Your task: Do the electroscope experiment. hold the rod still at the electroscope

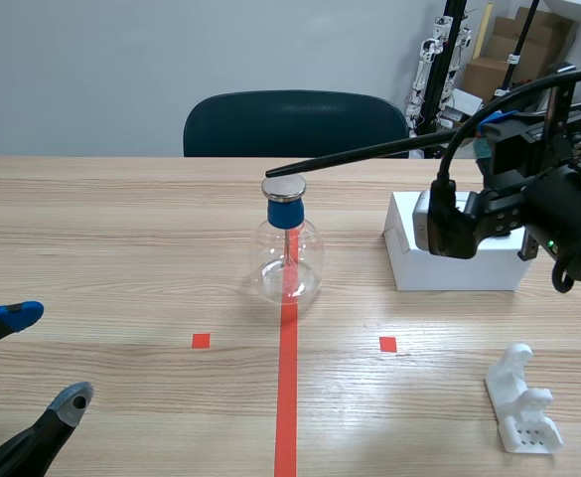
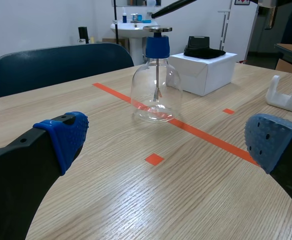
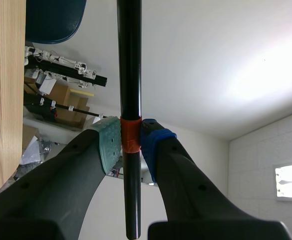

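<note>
The left jaws are sitting nearest, low at the near corner of the worktop (image 1: pixel 121 229). They are gaping wide with nothing between them, a blue fingertip (image 1: pixel 19 316) and a grey fingertip (image 1: pixel 72 400) standing well apart. In the left wrist view the electroscope (image 2: pixel 156 80) is standing ahead of that open gap, well clear of both fingers.

The electroscope is standing upright on the long orange-red tape line in the middle of the worktop. It is a clear glass flask wearing a blue cap (image 1: pixel 286 212) with a flat metal disc (image 1: pixel 284 186) on top. A thin stem is hanging down inside the glass.

The right jaws are clamping the rod (image 1: pixel 369 152), a long black stick. In the right wrist view a grey-green pad (image 3: pixel 108 142) and a blue pad (image 3: pixel 153 145) are pressing it from both sides at an orange band (image 3: pixel 131 135) wrapped round it. The right arm is hanging raised over a white box (image 1: pixel 409 248), and the rod is running from it nearly level toward the flask. Its tip is hovering just above the disc's edge, and the left wrist view is showing a thin gap between them.

A white plastic stand (image 1: pixel 521 402) is lying on the right arm's side of the worktop, nearer than the box. A black cloth (image 2: pixel 204 50) is lying on top of the box. A dark chair (image 1: pixel 295 121) is standing at the far edge.
</note>
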Tool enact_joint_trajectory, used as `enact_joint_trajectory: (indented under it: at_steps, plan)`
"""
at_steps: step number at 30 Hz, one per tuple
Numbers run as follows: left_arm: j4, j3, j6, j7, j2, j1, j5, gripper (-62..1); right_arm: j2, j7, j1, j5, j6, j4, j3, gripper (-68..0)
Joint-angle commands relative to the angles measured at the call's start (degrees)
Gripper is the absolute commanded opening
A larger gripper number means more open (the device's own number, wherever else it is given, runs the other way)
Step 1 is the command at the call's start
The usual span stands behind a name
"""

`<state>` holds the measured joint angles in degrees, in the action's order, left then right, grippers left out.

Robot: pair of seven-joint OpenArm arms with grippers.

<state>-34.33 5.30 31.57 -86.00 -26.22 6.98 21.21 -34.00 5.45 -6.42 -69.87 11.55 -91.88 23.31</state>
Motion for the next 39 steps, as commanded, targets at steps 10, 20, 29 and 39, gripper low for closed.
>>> enact_joint_trajectory:
  at_steps: [10,20,29,39]
  plan:
    - [-0.50,-0.07,0.02,-1.68,-0.83,-0.02,-0.61,1.4,-0.90,0.63,0.70,0.68,1.09,-1.75,-1.51,-60.7]
    - [-0.50,-0.07,0.02,-1.68,-0.83,-0.02,-0.61,1.4,-0.35,-2.89,-9.70,7.85,1.07,-17.22,-11.65,-60.7]
    - [-0.50,-0.07,0.02,-1.68,-0.83,-0.02,-0.61,1.4,3.91,-2.89,-27.30,10.25,1.22,-31.74,-12.48,-60.7]
    - [-0.50,-0.07,0.02,-1.68,-0.83,-0.02,-0.61,1.4,8.87,-9.68,-44.65,3.13,8.44,-37.68,-12.31,-60.7]
